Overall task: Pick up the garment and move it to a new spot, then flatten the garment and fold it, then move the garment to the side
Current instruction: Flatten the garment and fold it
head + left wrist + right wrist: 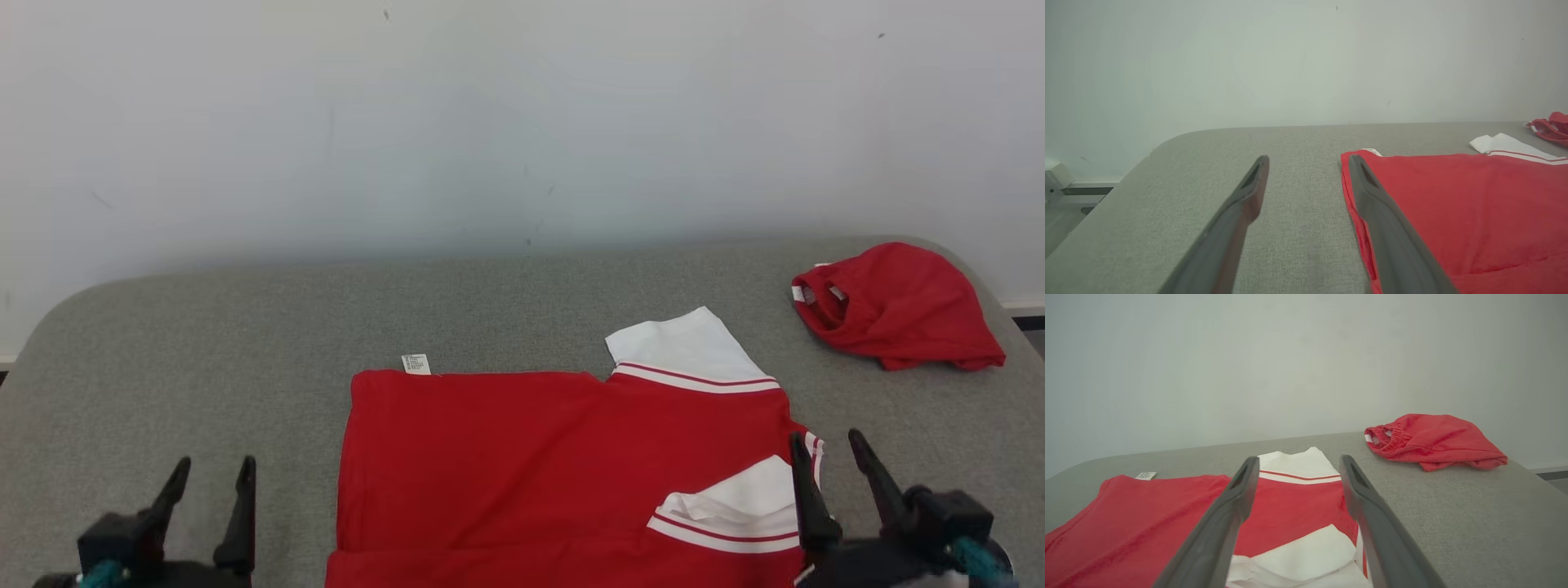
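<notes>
Two red garments (563, 465) (one flat, one bunched), grey table (204, 327)

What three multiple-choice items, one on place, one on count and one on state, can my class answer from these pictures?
1. Where do the bunched red shorts lie on the grey table?
A. near left corner
B. far right corner
C. on the shirt

2. How many white sleeves show on the red shirt?
A. one
B. two
C. four

3. How do the left gripper and right gripper stand?
A. both open
B. both shut
C. left shut, right open

Answers:
1 B, they sit apart from the shirt, by the table's far right edge.
2 B, one sleeve lies at the shirt's far edge and one is folded onto its near right.
3 A, each gripper's jaws stand spread.
</notes>
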